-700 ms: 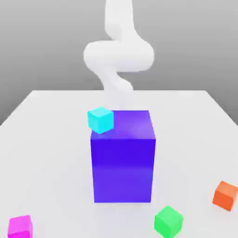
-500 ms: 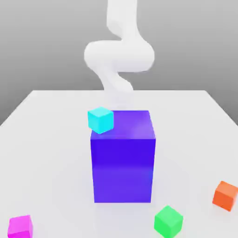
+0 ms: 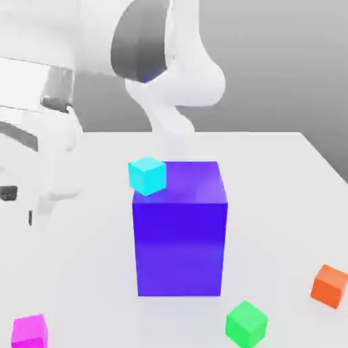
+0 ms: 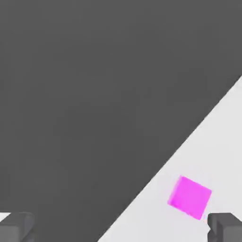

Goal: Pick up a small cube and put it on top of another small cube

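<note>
Arm [image 3: 47,136] swung into exterior view, gripper [image 4: 121,229] open, magenta cube [image 4: 189,197] seemingly near one finger.

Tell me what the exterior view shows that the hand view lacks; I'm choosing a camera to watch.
Exterior view: the big blue-violet block with the cyan cube at its top corner, plus the green cube and orange cube. Hand view: the open gripper, its fingertips apart and holding nothing. Both: the magenta cube lying on the white table.
</note>
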You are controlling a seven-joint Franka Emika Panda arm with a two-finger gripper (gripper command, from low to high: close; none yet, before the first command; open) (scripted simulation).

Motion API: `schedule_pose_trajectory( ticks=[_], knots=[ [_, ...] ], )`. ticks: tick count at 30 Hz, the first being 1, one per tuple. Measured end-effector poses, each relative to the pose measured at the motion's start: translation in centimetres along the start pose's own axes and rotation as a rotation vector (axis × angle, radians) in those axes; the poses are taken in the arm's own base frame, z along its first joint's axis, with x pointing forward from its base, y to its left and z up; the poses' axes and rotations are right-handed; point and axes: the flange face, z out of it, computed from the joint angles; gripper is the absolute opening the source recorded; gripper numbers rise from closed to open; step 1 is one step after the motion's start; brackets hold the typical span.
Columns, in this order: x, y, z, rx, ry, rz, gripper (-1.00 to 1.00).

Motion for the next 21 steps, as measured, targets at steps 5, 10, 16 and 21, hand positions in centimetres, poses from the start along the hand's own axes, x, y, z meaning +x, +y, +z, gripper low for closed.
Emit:
schedule_pose_trajectory(
  ticks=[5,10,16,21],
  knots=[
    [2.1,2.0,8.9,-0.117,-0.034,0.177,0.00],
    [3.8,5.0,17.2,-0.213,-0.066,0.339,0.00],
    [3.4,6.4,22.5,-0.222,-0.068,0.353,-1.00],
    [3.4,6.3,22.5,-0.221,-0.068,0.354,-1.00]
  ],
)
